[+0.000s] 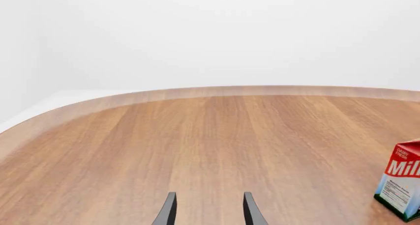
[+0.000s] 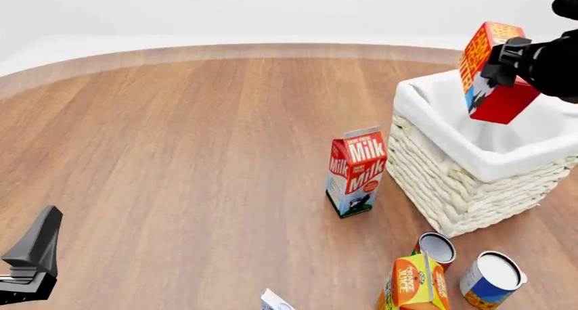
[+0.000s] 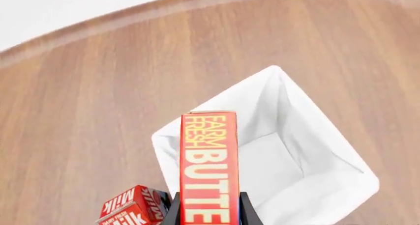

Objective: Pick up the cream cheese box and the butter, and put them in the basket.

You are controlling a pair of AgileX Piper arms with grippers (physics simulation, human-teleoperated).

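The butter (image 2: 491,72), a red-orange carton, hangs tilted above the near-left part of the white wicker basket (image 2: 451,185), and my right gripper (image 2: 497,65) is shut on it. In the right wrist view the butter (image 3: 208,166) stands between the fingers (image 3: 248,210), over the basket's white liner (image 3: 308,129). A white and pale blue corner of the cream cheese box (image 2: 275,301) shows at the front view's bottom edge. Far from these things, low at the left, my left gripper (image 2: 32,256) is open and holds nothing, as the left wrist view (image 1: 210,212) confirms.
A milk carton (image 2: 357,171) stands just left of the basket and shows in both wrist views (image 1: 402,185) (image 3: 135,210). In front of the basket are an orange juice carton (image 2: 415,283) and two cans (image 2: 436,246) (image 2: 492,279). The curved table edge (image 2: 226,51) lies far back.
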